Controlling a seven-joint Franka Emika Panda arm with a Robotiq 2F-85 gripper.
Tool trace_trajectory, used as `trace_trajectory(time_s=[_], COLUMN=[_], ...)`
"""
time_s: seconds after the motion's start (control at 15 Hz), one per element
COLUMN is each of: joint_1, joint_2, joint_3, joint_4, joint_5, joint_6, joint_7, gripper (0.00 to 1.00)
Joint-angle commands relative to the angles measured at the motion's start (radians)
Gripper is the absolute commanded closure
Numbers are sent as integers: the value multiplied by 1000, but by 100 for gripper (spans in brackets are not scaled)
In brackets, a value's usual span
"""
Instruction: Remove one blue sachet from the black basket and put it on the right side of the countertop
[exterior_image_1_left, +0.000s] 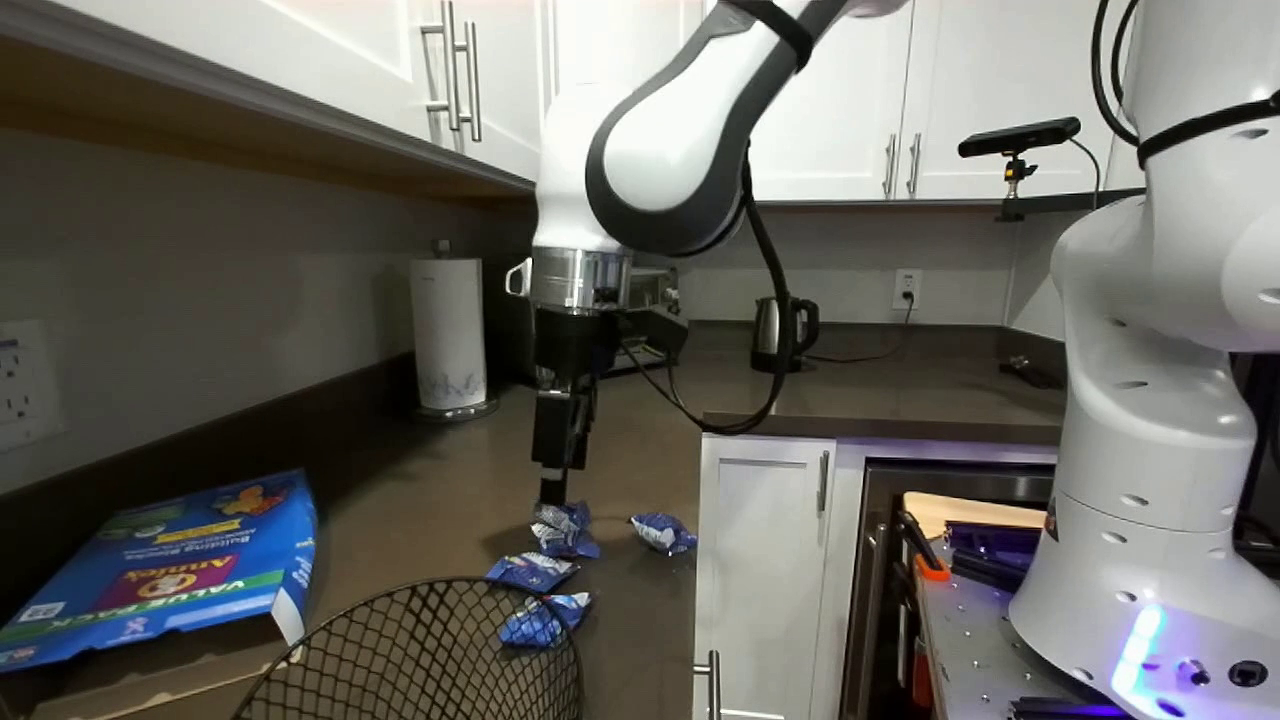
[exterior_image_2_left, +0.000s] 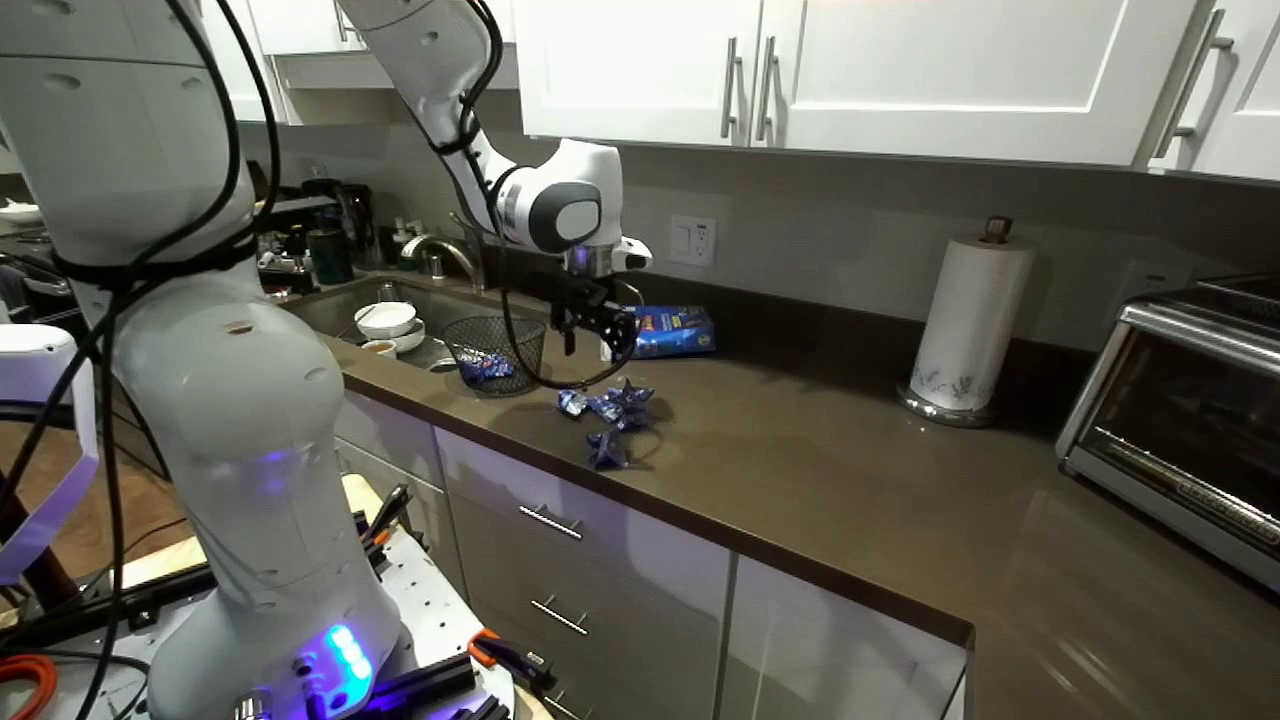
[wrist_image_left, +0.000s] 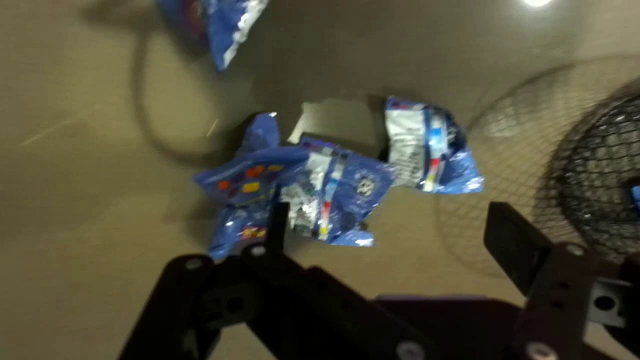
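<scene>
- Gripper, spread wide and empty, likely for clearance, hovers near sachets on the counter.
- Another sachet in the basket presumably awaits removal.

Near the worktop's front edge, an exterior view cuts off the black basket; how many blue sachets it holds is unclear. The wrist view crops and blurs another sachet. In an exterior view, the gripper partly hides a printed package at the back edge.
</scene>
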Motion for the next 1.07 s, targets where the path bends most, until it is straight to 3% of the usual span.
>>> trace_trajectory(time_s=[0.0, 0.2, 0.4, 0.67, 1.0], joint_1=[17, 21, 21, 27, 26], joint_2=[-68, -104, -136, -185, -260], joint_3=[9, 1, -1, 11, 40], joint_4=[22, 33, 26, -12, -85], joint_5=[167, 146, 114, 73, -62], joint_6=[-250, -382, -432, -379, -309], joint_7=[-112, -60, -27, 16, 147], gripper=[0, 0, 0, 0, 0])
